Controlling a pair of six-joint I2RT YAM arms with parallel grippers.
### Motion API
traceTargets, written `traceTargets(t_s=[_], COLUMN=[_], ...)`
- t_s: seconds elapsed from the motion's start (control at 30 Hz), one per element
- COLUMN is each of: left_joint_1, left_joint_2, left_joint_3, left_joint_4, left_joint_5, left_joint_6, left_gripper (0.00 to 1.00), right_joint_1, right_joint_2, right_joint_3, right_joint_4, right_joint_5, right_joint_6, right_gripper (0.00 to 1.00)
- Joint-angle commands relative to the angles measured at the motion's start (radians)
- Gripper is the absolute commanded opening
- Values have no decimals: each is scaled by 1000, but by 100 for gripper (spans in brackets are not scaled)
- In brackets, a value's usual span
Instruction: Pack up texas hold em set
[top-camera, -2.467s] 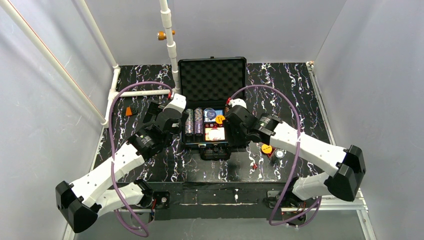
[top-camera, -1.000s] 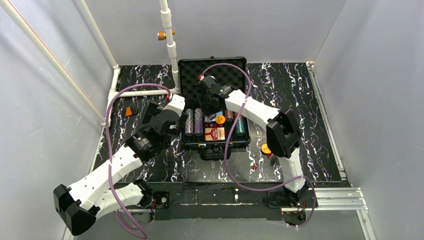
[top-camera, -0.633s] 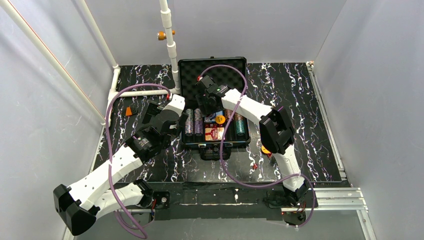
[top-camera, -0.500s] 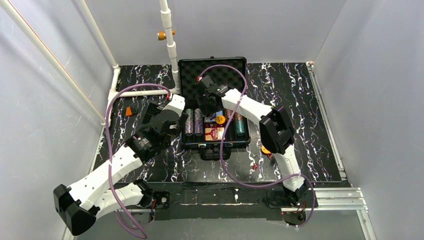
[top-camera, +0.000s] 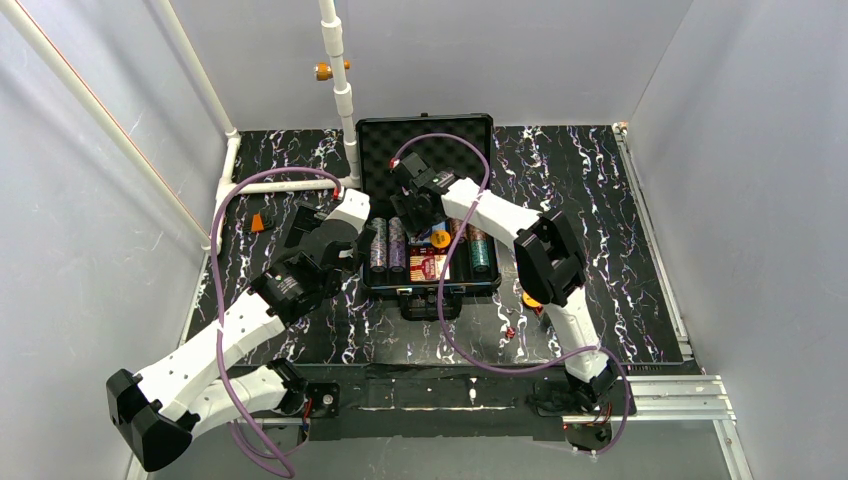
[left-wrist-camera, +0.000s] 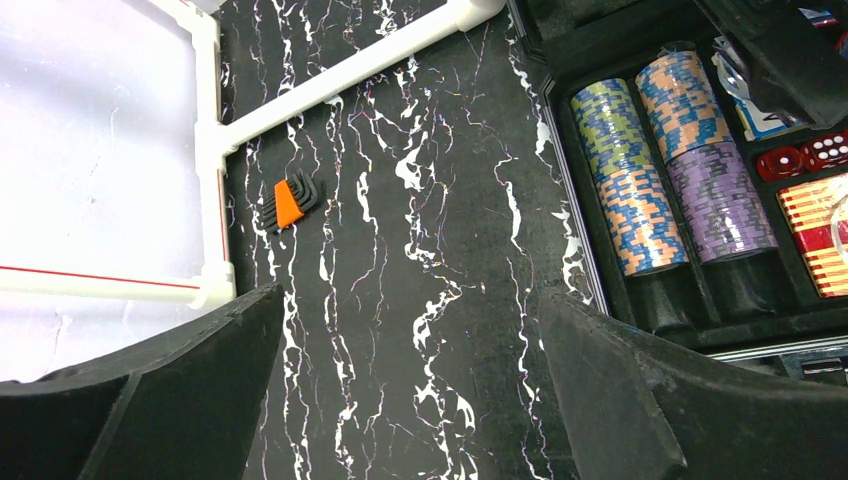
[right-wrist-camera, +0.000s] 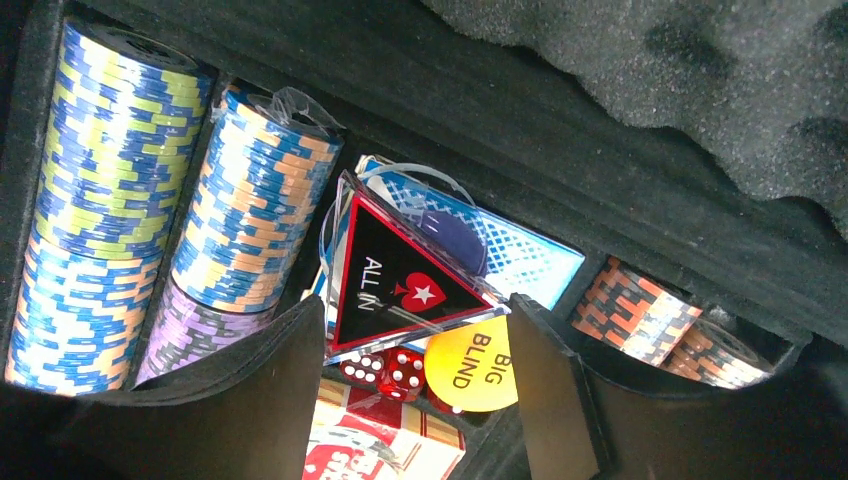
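Marbled black table carries the open case at twelve o'clock, where the right gripper pinches the ALL IN triangle above its middle pocket, apparently for stowing, while the left gripper hovers wide-open and empty at nine.

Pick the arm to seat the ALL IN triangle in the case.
Right. The right gripper holds the ALL IN triangle over the middle of the case; the left gripper hangs open over the table beside it.
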Motion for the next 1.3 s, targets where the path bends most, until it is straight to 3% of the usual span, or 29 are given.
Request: traceTargets(t_s=[0.0,0.13,0.33,0.43,0.63,0.9,1.27], left_joint_1=[-4,-5,-5,-7,-12,-38,-79], left_joint_2=[-17,-15,-10,-16,-8,6,23], left_joint_3=[-9,-10,-10,-10,-13,-13,-19], left_joint_4=[14,15,14,14,20,22,33], left_joint_5=[-3,2,4,6,28,61,87], left_joint_6=[-5,-8,-9,-12,-20,-35,-42], left_gripper=[98,98,98,98,98,98,98], right_joint_1=[-7,-10,-14,-14,-15,-18,-18], right_joint_2=[12,16,18,8,-55,-218,-607], right_joint_3=[50,62,69,73,70,-75,-539], right_joint_4=[10,0,-17,-24,-19,-41,-26], right_joint_5=[0,6,15,16,1,70,138], right_joint_6=[-39,-52,-73,-77,-52,-29,221], right_gripper=[66,70,93,98,98,98,98])
